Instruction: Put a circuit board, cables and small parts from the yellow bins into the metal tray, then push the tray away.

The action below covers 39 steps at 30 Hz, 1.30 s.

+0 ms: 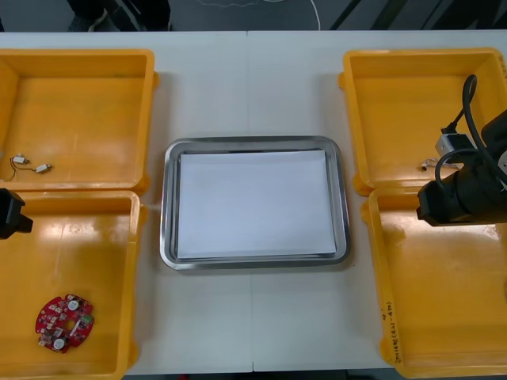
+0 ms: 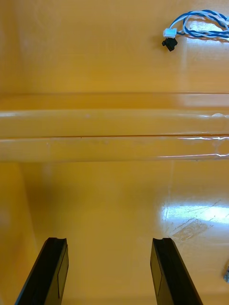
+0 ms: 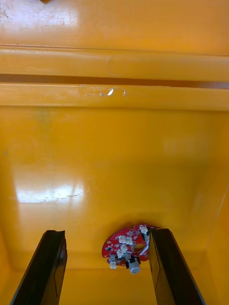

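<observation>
As nothing is held, left gripper (image 3: 107, 232): wide open near circuit board (image 3: 125, 248).
Idle: right gripper (image 2: 109, 239) open over bins (image 2: 114, 57).
Handling: light, stiff, probably fragile; pinch its rim.

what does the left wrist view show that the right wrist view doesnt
Left wrist view, not the right: a round red circuit board lying in the left bin, seen between the fingers of the open left end effector. Right wrist view, not the left: a twisted blue and white cable in the far right bin, beyond two rims. Both: open black fingers above a yellow bin floor, the right end effector included, with two bin rims side by side ahead.
</observation>
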Motion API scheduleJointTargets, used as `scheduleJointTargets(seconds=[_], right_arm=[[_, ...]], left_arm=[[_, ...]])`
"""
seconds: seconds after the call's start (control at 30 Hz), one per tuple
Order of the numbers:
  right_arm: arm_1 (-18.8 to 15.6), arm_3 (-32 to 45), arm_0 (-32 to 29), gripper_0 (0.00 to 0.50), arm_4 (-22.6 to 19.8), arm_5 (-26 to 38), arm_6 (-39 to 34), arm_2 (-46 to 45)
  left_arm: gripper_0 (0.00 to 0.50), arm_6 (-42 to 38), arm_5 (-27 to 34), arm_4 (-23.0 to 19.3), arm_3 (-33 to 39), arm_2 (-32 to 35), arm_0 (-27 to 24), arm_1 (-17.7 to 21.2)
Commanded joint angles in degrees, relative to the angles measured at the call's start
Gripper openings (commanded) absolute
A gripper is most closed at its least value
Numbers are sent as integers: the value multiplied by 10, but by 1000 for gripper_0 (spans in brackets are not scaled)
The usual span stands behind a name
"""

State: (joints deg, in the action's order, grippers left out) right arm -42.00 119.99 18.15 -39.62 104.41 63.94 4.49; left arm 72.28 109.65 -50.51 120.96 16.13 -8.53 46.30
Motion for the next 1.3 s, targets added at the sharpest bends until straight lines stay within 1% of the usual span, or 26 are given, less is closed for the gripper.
scheduleJointTargets(seconds=[0.03, 1.3], right_arm=[[-3, 4, -6, 500, 2, -3, 14, -15], [-3, 4, -6, 500, 2, -3, 14, -15]], left_arm=[[500, 52, 3, 1, 4, 16, 13, 26], [500, 52, 3, 1, 4, 16, 13, 26]])
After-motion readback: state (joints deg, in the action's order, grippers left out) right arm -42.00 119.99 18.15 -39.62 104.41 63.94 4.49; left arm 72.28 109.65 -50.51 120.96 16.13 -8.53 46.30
